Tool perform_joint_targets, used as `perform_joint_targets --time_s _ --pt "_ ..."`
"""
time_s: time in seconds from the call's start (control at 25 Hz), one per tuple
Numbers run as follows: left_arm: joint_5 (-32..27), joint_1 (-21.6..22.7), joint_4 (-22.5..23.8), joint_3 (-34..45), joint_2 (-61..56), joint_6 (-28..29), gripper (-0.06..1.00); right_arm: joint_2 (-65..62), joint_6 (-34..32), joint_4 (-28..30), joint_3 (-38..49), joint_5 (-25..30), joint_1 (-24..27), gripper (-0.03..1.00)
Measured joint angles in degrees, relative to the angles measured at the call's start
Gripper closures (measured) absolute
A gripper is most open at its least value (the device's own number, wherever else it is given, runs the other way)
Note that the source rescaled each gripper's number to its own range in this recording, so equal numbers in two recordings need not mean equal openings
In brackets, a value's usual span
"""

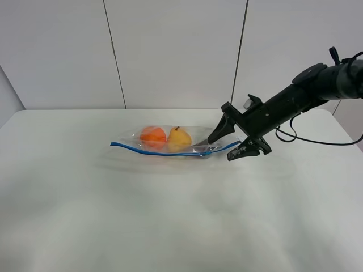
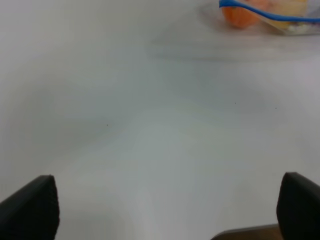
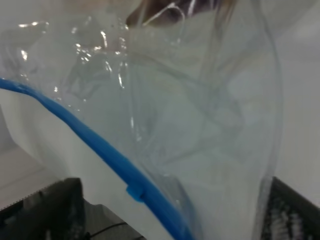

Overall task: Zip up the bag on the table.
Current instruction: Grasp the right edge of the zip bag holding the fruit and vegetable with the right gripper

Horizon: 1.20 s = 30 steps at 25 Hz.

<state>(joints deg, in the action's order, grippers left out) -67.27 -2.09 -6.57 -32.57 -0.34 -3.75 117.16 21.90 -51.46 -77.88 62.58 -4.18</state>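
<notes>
The bag [image 1: 170,143] lies flat on the table [image 1: 170,215], its blue zipper strip [image 1: 147,151] along the near edge. An orange fruit [image 1: 152,136] and a yellow pear [image 1: 179,137] show through it, with a dark item [image 1: 202,149] toward its right end. My right gripper [image 1: 231,144] is open, one finger on each side of the bag's right end. The right wrist view shows crinkly plastic [image 3: 190,125] and the blue strip [image 3: 100,145] between the fingers [image 3: 45,210]. My left gripper [image 2: 165,210] is open and empty over bare table, with the bag [image 2: 270,15] far ahead.
The right arm [image 1: 306,85] reaches in from the upper right, with a cable [image 1: 317,141] hanging behind it. A white panelled wall [image 1: 170,51] stands behind the table. The left arm does not show in the exterior high view.
</notes>
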Motion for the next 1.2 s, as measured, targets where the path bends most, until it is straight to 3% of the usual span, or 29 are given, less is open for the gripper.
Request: perform_joint_targets --time_s 0.28,0.68,1.04,1.2 --pt "0.0 0.0 0.0 0.0 0.0 0.0 -0.06 0.2 0.1 0.2 -0.1 0.1 0.0 0.46" --pt "0.0 0.0 0.0 0.0 0.0 0.0 -0.06 0.2 -0.3 2.9 -5.8 6.1 0.0 0.48" --pt "0.0 0.0 0.0 0.0 0.0 0.0 -0.06 0.2 -0.8 5.9 -5.8 6.5 0.0 0.5" --pt "0.0 0.0 0.0 0.0 0.0 0.0 -0.06 0.2 -0.8 6.0 -5.8 6.5 0.0 0.69"
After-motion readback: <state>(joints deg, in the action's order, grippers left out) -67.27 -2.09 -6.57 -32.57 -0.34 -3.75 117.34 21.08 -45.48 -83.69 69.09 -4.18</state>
